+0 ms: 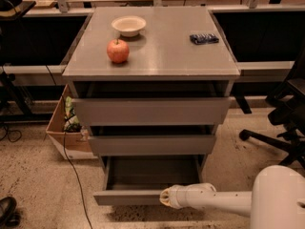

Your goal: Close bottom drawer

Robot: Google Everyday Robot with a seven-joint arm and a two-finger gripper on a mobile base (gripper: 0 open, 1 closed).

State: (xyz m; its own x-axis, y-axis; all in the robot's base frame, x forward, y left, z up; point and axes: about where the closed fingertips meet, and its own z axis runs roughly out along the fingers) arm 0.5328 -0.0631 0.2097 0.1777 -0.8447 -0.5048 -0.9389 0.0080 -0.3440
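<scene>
The bottom drawer (126,197) of the grey cabinet (152,56) is pulled out, and its grey tray body (152,171) shows behind the slim front panel. My gripper (164,197) is at the end of the white arm (214,199), low at the front. It sits against the right part of the drawer's front panel. The two drawers above, the middle one (152,144) and the top one (152,111), stick out only a little.
On the cabinet top are a red apple (117,50), a white bowl (128,25) and a dark blue packet (204,38). A cardboard box (66,128) and a cable lie on the floor at the left. An office chair base (276,137) stands at the right.
</scene>
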